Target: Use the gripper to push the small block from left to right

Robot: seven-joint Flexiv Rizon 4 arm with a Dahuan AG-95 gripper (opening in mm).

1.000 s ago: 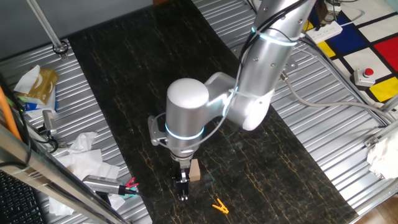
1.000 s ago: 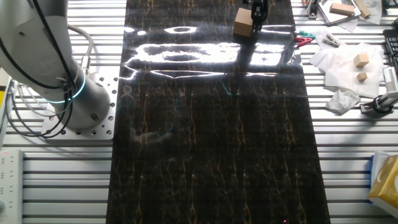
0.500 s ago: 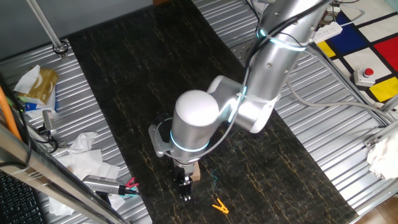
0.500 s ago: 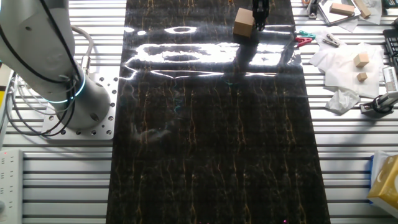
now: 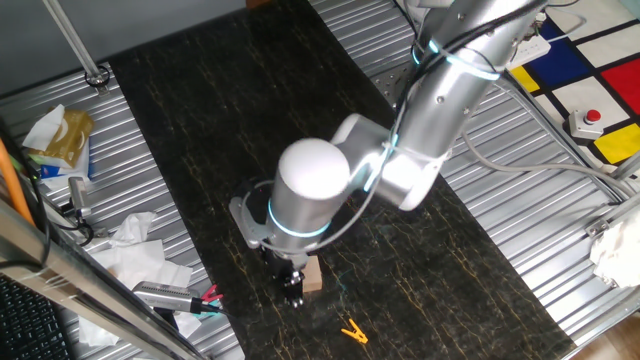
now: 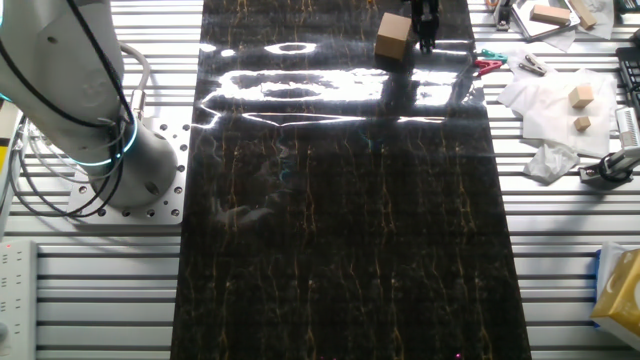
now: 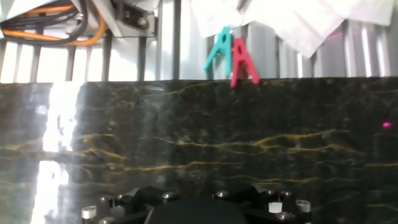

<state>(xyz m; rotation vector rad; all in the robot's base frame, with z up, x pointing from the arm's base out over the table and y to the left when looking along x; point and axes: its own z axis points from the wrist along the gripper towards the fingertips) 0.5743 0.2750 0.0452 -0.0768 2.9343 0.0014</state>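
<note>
The small block (image 5: 313,277) is a light-tan wooden cube on the dark marbled mat, near its front end. It also shows in the other fixed view (image 6: 394,37) at the mat's far edge. The gripper (image 5: 292,293) is black, points down at the mat and stands right beside the block, on its left in this view. In the other fixed view the gripper (image 6: 427,24) is just right of the block, very close to it. Its fingers look pressed together and hold nothing. In the hand view only the gripper's dark base (image 7: 193,210) shows, and the block is out of view.
An orange clip (image 5: 352,330) lies on the mat just in front of the gripper. Teal and red clips (image 7: 231,55) lie at the mat's edge beside crumpled paper (image 5: 135,250). Small wooden blocks (image 6: 581,97) sit on tissue. The arm's base (image 6: 120,160) stands beside the mat.
The arm's wrist has swung and the gripper has shifted a little along the block's side, slightly away from it. The block has barely moved.
</note>
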